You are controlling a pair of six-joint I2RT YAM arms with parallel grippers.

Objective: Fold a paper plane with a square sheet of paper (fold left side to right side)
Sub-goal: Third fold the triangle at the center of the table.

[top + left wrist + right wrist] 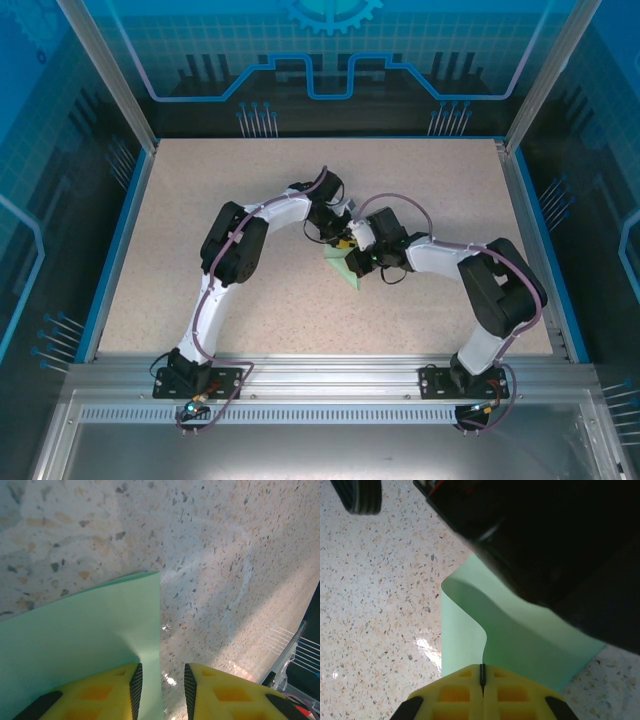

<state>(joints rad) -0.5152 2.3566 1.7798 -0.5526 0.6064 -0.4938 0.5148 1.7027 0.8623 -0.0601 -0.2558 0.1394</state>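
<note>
Right claw (481, 677) together, clamped on the curled-up edge of the green paper sheet (520, 635), bottom centre of frame. Left claw (161, 685) apart, sheet's edge in the gap. Sheet sits mid-worktop (200, 200).

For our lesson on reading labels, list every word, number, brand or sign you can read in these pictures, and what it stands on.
There are none: no readable text in these views.
The sheet of paper is plain green.
The table is speckled, unmarked.
The back wall bears a gear drawing and lines, no letters.
Any print on the arm bases is too small to tell.
</note>
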